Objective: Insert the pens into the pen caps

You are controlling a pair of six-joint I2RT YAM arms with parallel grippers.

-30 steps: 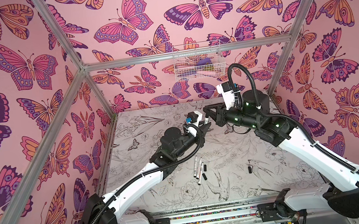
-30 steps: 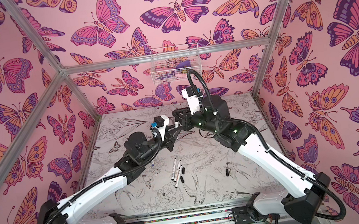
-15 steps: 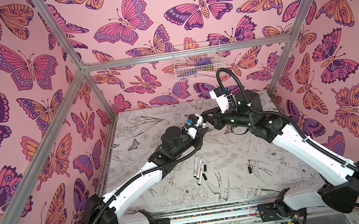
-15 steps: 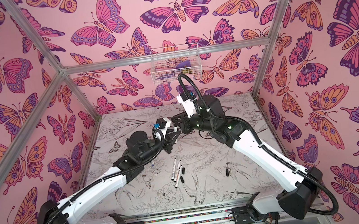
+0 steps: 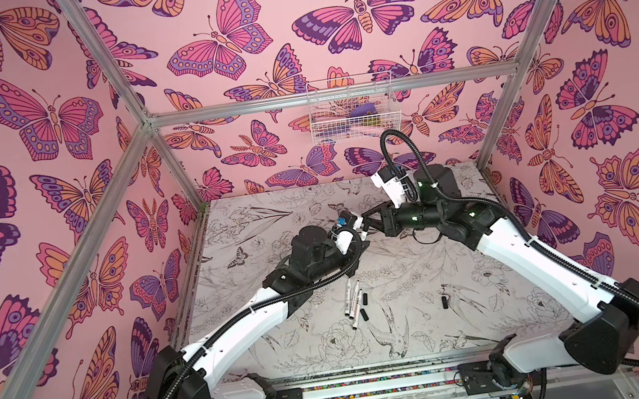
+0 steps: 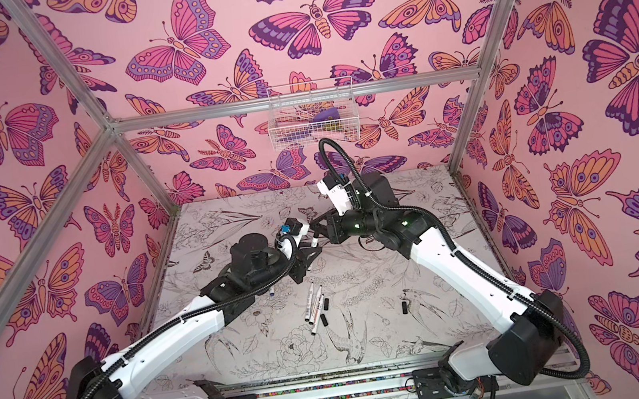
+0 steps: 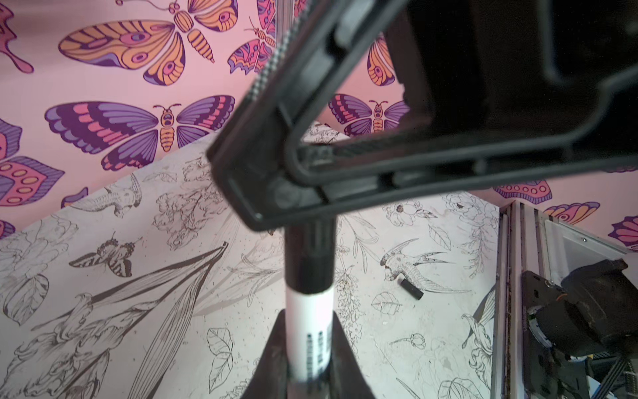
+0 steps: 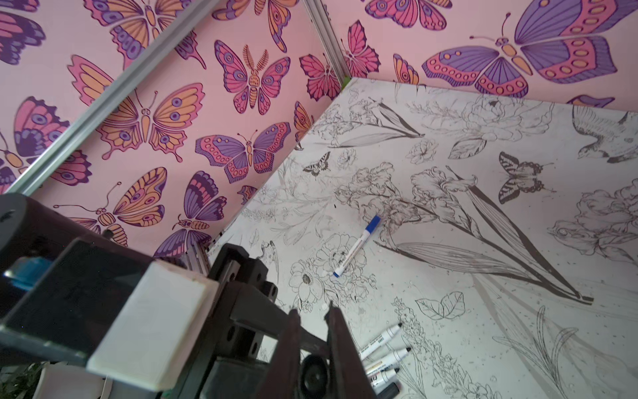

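We hold the pen (image 7: 309, 324) clenched in the left tool (image 7: 308, 350) and the pen cap (image 7: 310, 266) pinched in the right tool (image 7: 276, 197), in line above the far half of the table (image 7: 431, 331), so a straight push should seat them.

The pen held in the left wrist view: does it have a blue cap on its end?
No, the cap on the end of the white pen is black.
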